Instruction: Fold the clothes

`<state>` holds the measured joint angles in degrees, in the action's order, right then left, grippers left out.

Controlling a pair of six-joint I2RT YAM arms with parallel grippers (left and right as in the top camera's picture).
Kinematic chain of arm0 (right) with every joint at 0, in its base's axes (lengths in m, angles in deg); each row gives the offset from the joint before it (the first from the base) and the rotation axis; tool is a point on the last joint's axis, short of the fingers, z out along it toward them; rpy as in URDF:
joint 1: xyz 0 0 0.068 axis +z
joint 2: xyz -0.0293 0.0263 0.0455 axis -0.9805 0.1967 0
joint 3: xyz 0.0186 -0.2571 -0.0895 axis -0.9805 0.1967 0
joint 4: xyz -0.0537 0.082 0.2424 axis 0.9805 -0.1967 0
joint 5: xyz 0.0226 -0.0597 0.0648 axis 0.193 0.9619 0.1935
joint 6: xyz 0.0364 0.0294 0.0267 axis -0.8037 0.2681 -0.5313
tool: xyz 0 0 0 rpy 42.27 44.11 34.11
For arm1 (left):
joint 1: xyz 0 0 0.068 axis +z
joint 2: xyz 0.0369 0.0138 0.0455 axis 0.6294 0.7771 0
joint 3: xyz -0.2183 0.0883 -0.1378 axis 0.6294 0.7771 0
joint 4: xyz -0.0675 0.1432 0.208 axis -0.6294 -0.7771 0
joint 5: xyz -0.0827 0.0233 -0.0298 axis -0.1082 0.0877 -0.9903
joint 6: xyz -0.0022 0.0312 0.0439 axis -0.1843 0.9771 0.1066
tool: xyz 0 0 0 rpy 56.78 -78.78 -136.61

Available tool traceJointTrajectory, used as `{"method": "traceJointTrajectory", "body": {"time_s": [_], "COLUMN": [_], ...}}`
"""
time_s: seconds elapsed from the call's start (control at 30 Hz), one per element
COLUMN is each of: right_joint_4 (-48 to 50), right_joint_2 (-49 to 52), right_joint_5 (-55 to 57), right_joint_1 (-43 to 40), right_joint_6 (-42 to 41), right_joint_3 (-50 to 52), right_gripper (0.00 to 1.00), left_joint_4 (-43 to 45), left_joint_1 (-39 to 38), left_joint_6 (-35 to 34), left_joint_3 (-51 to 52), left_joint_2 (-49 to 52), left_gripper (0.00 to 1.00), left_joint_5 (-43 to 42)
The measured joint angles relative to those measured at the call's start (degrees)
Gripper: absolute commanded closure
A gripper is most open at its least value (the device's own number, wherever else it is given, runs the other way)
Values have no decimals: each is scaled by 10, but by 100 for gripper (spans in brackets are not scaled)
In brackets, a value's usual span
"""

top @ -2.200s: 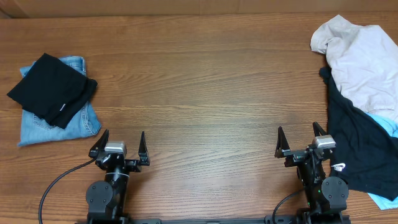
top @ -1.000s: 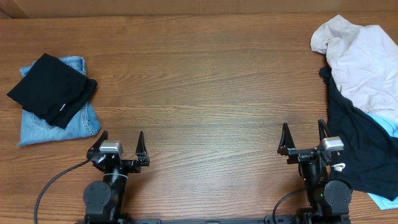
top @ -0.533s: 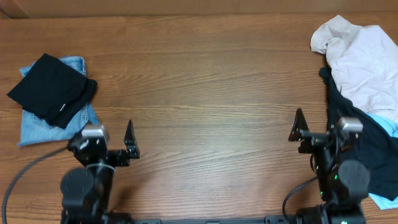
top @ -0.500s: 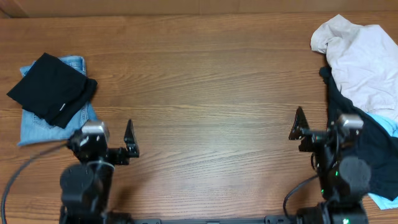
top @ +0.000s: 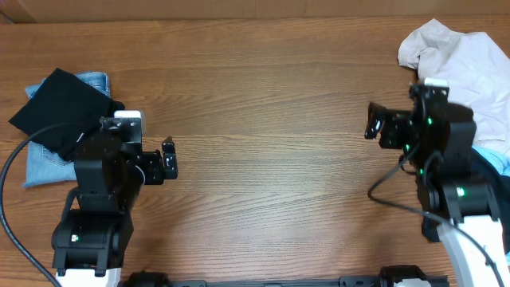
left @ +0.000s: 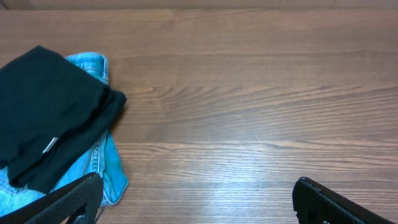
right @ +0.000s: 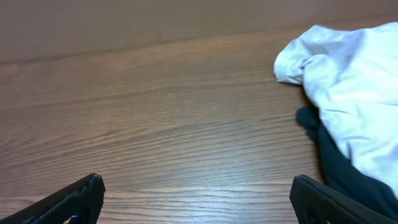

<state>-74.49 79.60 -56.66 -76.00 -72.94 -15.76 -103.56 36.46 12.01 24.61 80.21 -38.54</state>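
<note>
A heap of clothes lies at the far right: a crumpled light-beige garment (top: 466, 68) on top, a black tee (top: 488, 199) under it, and a light-blue top (top: 496, 162) showing at the edge. The beige garment (right: 351, 68) and the black tee (right: 333, 158) also show at the right of the right wrist view. My right gripper (top: 421, 129) hangs open and empty just left of the heap, over bare wood (right: 199, 208). My left gripper (top: 127, 153) is open and empty over the table (left: 199, 208), right of the folded stack.
At the far left a folded black garment (top: 60, 112) lies on folded blue jeans (top: 44, 163); both show in the left wrist view, black (left: 50, 112) on denim (left: 111, 171). The wooden table (top: 271, 119) spans the view. Cables trail from both arms.
Both arms have risen from the front edge and moved forward over the table, the left toward the folded stack, the right toward the heap. Both grippers stayed open.
</note>
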Motion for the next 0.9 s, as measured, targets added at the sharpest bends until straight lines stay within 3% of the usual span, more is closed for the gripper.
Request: {"method": "traceJointTrajectory", "body": {"time_s": [0.27, 0.67, 0.9], "right_joint_4": [30, 96, 141], "right_joint_2": [39, 217, 384], "right_joint_5": [19, 58, 23], "right_joint_1": [-23, -332, -420], "right_joint_6": [0, 0, -2], "right_joint_3": [-10, -115, -120], "right_gripper": [0, 0, 0], "left_joint_4": [2, -1, -5], "left_joint_1": [0, 0, 0], "left_joint_6": [-1, -18, -30], "left_joint_3": [-11, -18, -18], "left_joint_2": [1, 1, 1], "left_gripper": [0, 0, 1], "left_joint_5": [-5, -7, -8]}}
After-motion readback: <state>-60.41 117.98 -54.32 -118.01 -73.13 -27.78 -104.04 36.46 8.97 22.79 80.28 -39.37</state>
